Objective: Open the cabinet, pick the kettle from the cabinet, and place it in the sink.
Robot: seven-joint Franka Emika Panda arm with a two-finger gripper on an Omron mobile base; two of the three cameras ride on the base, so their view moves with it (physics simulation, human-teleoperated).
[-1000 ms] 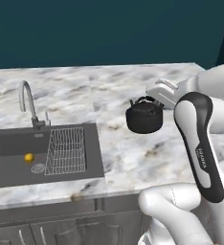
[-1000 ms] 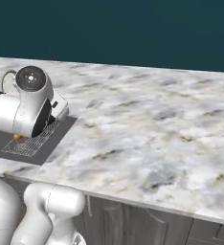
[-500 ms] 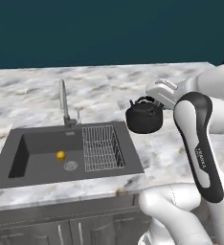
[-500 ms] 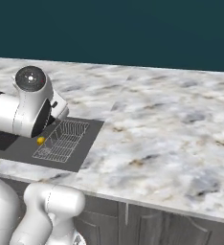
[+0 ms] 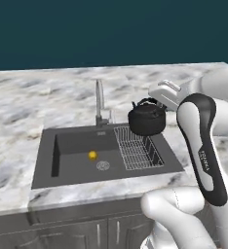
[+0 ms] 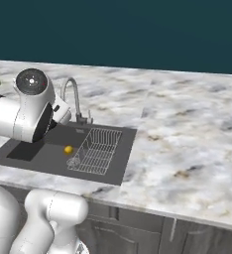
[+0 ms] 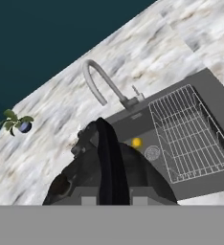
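Kettle is out of the cabinet and in the air, so the open and pick steps look done. Only the placing is left.

End effector is clamped tight on the kettle's arched top handle; in the hand view the handle runs straight up from between the finger tips, with the black body bulging on both sides.

Position relative to the sink: kettle hangs above its open basin, left of the wire dish rack, just in front of the gooseneck faucet. Not touching rack or basin.

Inside the sink: a small yellow object near the drain, left of the rack. Left half of the basin floor is bare.

My read: remaining work is lower and release. Straight down means landing on flat basin floor but comes near the yellow object and the faucet neck.
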